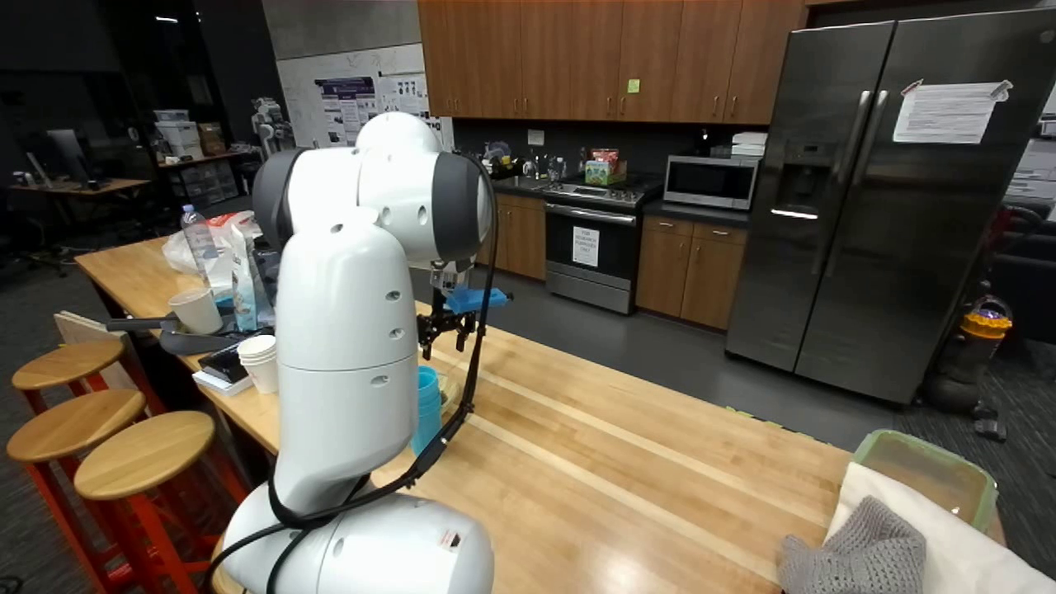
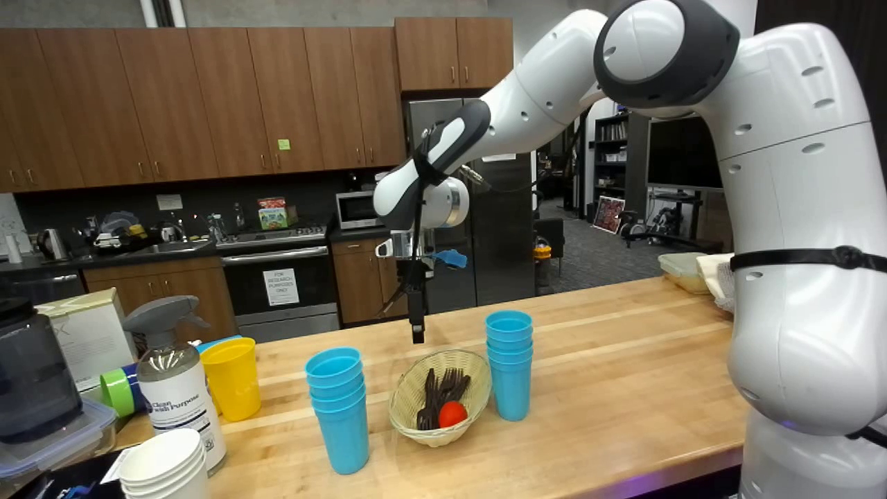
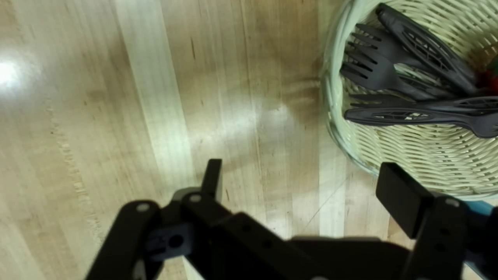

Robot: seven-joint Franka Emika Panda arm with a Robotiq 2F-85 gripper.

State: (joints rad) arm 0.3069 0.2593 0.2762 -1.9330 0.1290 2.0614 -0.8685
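Observation:
My gripper [image 3: 305, 182] stands open above the wooden table, its two black fingers wide apart with only tabletop visible between them. Nearest to it is a round wicker basket [image 3: 432, 155], whose rim passes behind the right-hand finger in the wrist view. Dark plastic forks [image 3: 383, 74] lie inside, along with a red round item [image 2: 453, 414]. In an exterior view, one stack of light blue cups [image 2: 339, 416] stands left of the basket and another blue stack [image 2: 511, 374] right of it. The gripper [image 2: 418, 336] hangs pointing down, higher than the basket and behind it there.
A yellow cup [image 2: 232, 380], a spray bottle [image 2: 177, 409] and stacked white cups [image 2: 166, 468] crowd one end of the table. Toward the opposite end sit a green-rimmed container [image 1: 932, 474] and a grey cloth [image 1: 866, 549]. A cable [image 1: 470, 388] hangs along the arm.

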